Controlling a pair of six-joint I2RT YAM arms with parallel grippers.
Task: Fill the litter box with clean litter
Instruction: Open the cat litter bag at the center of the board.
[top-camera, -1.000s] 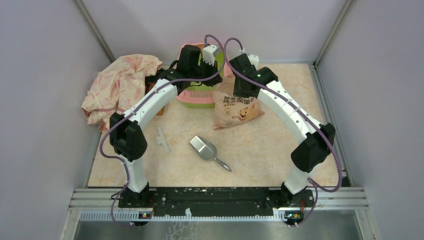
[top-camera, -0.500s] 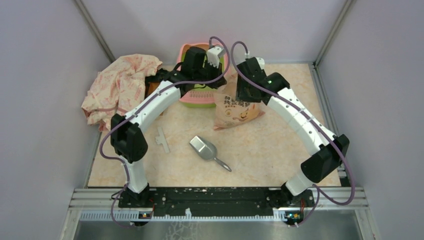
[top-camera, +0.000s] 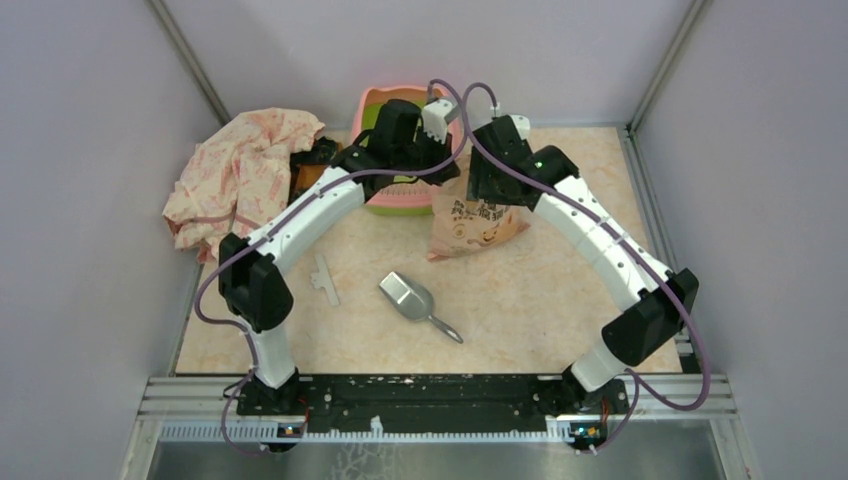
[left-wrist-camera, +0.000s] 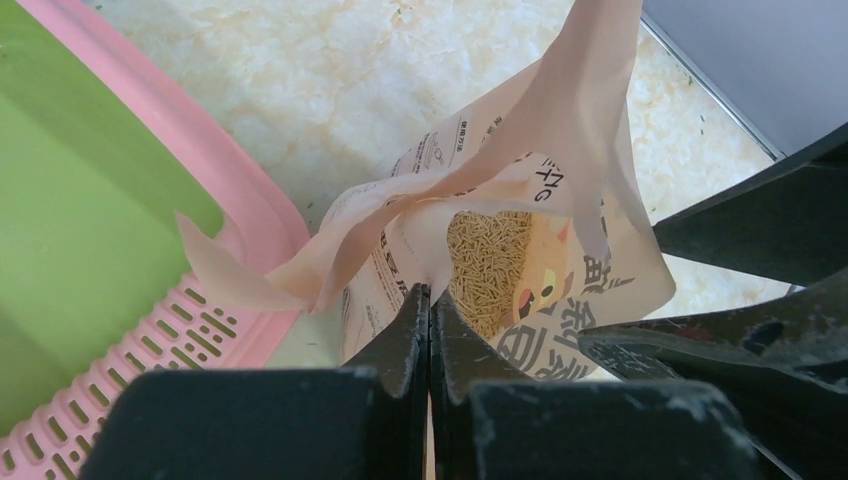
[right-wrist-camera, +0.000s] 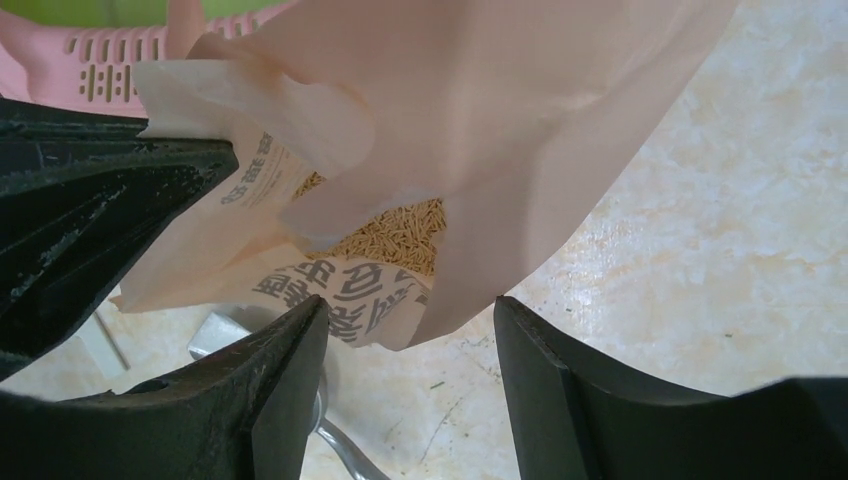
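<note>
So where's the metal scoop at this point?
In the top view the scoop lies mid-table, on the near side of the peach bag, right of a white strip.

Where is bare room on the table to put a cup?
Free: the near strip between the scoop and the base rail, and the far right corner beyond the bag. Crowded: back centre around the litter box, and left by the cloth.

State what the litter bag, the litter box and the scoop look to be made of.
The litter bag: thin plastic film, likely matte; it creases, flops and lets light through. The litter box: moulded plastic, pink rim and green inside, smooth with a slight sheen, slots moulded in. The scoop: metal, probably steel or aluminium; silver-grey, dully reflective.
</note>
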